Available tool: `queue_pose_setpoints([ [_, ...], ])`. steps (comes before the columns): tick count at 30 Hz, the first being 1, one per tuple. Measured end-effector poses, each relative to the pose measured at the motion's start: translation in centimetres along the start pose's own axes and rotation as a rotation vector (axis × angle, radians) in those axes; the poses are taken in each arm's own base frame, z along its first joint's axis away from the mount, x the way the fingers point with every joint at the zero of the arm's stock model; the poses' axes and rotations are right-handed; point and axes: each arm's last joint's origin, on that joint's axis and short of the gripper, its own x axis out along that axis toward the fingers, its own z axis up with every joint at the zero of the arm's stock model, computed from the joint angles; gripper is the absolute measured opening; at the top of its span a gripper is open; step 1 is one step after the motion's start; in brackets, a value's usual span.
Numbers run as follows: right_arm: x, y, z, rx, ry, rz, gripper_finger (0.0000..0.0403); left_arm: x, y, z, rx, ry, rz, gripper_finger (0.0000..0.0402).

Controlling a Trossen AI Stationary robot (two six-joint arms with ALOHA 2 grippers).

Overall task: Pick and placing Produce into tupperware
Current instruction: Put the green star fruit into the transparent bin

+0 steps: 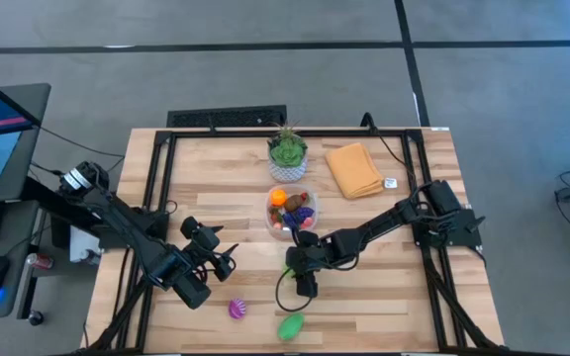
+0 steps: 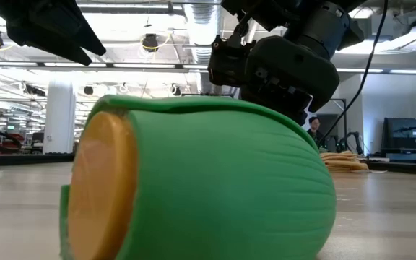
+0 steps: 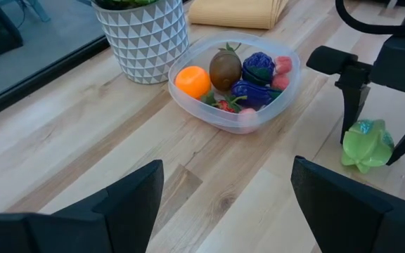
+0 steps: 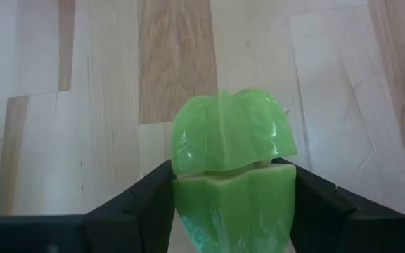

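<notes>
The clear tupperware (image 1: 291, 211) stands mid-table and holds orange, brown, purple and red toy produce; it also shows in the left wrist view (image 3: 234, 77). My right gripper (image 1: 303, 282) is just near of it, shut on a pale green toy pepper (image 4: 230, 151), which also shows in the left wrist view (image 3: 366, 144). A darker green toy with an orange cut face (image 1: 290, 326) and a pink-purple toy (image 1: 237, 309) lie on the table near the front edge. My left gripper (image 1: 228, 259) is open and empty, left of the right gripper. My right gripper pinches the pale green pepper's two opposite sides (image 4: 188, 190) between its two fingers. The fingers come from above, pointing down. The pepper stands out below the fingertips (image 3: 350, 105). Whether its lower end rests on the table, I cannot tell.
A green plant in a white patterned pot (image 1: 287, 156) stands just behind the tupperware. A folded mustard-yellow cloth (image 1: 353, 170) lies at the back right. The darker green toy (image 2: 193, 180) fills the low view. Bare wood lies between the two grippers and to the right.
</notes>
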Motion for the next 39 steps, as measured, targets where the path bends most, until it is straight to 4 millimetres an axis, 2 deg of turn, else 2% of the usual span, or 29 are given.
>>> queue_pose_setpoints([
  [8, 0.0, 0.0, 0.0, 0.028, 0.004, -0.002, 0.0244, 0.0, 0.0, 0.0, 0.000, 0.000, 0.000, 0.0302],
  [17, -1.7, 0.1, 0.6, 0.038, -0.020, 0.002, 0.0244, 0.0, 0.0, 0.0, 0.001, 0.000, 0.000, 0.0302],
  [28, -6.0, -0.6, 1.6, 0.049, -0.050, -0.031, 0.0244, 0.0, 0.0, 0.0, 0.004, 0.000, -0.001, 0.0302],
  [39, -10.8, -3.0, 2.4, 0.093, -0.107, -0.159, 0.0245, 0.0, 0.0, 0.0, 0.000, -0.001, -0.003, 0.0302],
])
